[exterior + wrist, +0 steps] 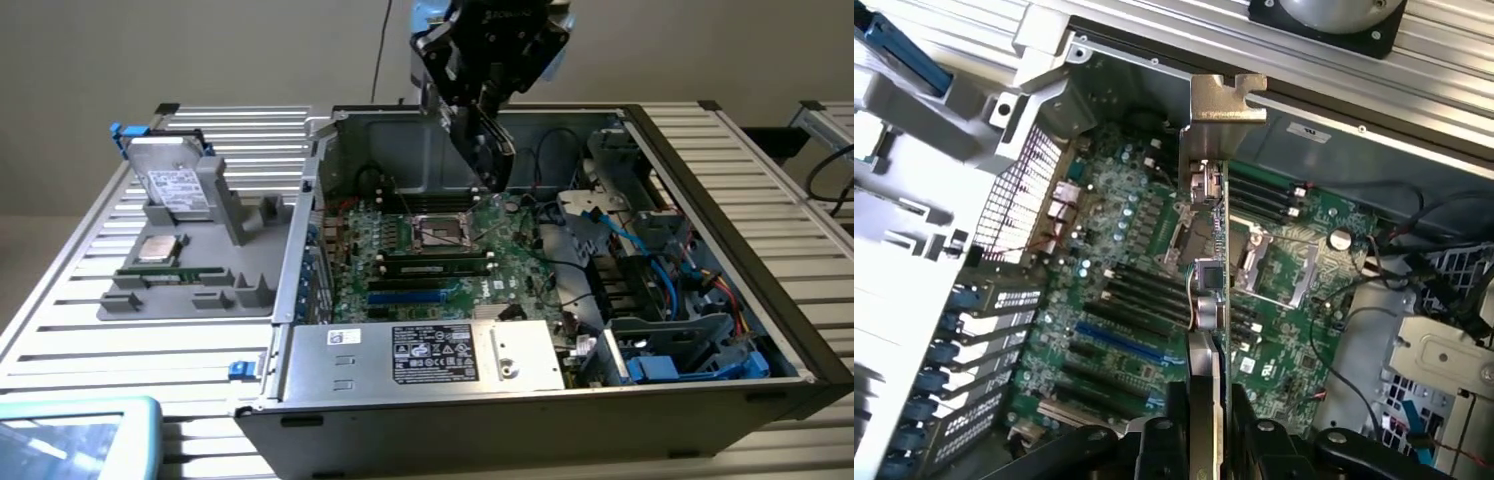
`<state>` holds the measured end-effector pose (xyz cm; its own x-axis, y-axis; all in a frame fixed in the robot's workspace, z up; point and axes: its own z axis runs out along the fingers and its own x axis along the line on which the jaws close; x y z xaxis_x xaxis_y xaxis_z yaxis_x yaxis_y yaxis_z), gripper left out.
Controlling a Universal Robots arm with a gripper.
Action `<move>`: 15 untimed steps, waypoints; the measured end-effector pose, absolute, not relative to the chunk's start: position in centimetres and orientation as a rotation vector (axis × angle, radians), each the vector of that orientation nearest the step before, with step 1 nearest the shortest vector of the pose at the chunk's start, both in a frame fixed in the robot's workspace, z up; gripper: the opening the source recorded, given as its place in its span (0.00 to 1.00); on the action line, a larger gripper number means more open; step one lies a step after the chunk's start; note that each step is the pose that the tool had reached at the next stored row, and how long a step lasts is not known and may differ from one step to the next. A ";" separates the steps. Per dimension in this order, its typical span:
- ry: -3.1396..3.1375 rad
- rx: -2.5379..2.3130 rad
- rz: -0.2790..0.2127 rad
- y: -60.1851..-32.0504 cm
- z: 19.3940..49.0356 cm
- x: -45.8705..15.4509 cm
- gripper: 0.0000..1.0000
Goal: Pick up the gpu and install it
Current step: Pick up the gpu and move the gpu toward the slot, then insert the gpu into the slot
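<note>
Gpu (485, 150), clamped in the pincer (1204, 420), hangs above the motherboard (400, 230) inside the case (400, 150).

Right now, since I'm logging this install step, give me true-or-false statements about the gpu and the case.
1. The gripper holds the gpu on edge above the open computer case. True.
2. The gpu sits seated in a slot of the motherboard. False: it hangs above the board, unseated.
3. A grey drive stands in the holder at the exterior view's left. True.
4. The case is closed up. False: its side is open, the motherboard exposed.
</note>
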<state>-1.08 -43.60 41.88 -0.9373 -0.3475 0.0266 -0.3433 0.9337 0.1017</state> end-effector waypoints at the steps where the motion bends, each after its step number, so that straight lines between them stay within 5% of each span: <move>1: -3.040 0.571 -0.148 -43.6 41.9 -1.1 0.27; 15: -2.934 0.952 -0.160 -43.6 41.9 -1.1 0.27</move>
